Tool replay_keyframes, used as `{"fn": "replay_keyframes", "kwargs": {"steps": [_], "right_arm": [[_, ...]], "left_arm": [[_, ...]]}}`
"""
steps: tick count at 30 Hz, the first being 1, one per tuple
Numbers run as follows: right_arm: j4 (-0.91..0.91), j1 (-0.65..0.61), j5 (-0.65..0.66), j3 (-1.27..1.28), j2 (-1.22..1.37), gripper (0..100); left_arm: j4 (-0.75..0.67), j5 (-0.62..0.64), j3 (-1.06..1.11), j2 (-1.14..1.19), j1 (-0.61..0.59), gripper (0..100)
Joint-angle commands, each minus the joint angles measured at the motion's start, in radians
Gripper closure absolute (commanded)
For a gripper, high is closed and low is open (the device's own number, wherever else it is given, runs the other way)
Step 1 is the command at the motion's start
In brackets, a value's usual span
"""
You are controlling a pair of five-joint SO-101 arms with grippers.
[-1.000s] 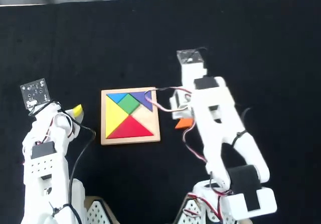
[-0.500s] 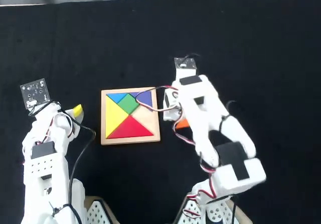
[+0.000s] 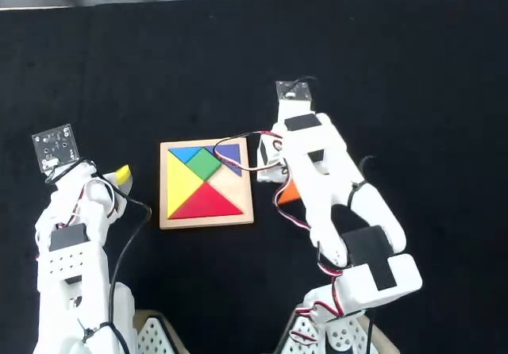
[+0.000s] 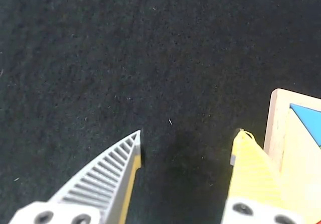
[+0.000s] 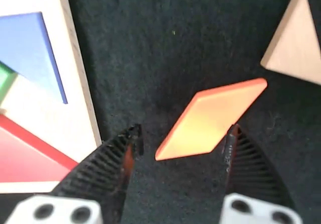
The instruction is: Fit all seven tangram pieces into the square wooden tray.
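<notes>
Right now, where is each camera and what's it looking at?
High view: above the table, looking down on tray, left arm, right arm.
Left wrist view: on the left arm, facing table and tray edge past its open left claw.
Right wrist view: on the right arm, facing the orange piece between its open right claw.
Shared: all show the tray.

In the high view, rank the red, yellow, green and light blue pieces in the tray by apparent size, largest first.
1. Red triangle and yellow triangle: they look alike, so no ranking between them.
2. Green square.
3. Light blue triangle, the smallest.
</notes>
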Motion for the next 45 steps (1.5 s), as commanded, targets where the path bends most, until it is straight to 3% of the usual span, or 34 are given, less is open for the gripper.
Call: {"fn": "replay_keyframes", "kwargs": {"steps": [1,13,20,27,45], "right_arm": [[-0.032,0.003,-0.008,-0.021,-0.053,72.6],[-0.043,0.008,-0.009,-0.025,0.019,72.6],[-0.041,0.094,-0.009,-0.079,0.094,72.6],[-0.041,0.101,-0.008,-0.074,0.102,72.6],[0.031,0.075,0.031,-0.110,-0.051,72.4]], "left_arm": [[-0.018,0.002,-0.005,-0.015,-0.002,71],[-0.018,0.002,-0.002,-0.015,-0.002,71],[-0.018,0.002,-0.002,-0.015,-0.002,71],[-0.018,0.002,-0.002,-0.015,-0.002,71],[-0.018,0.002,-0.002,-0.015,-0.002,71]]}}
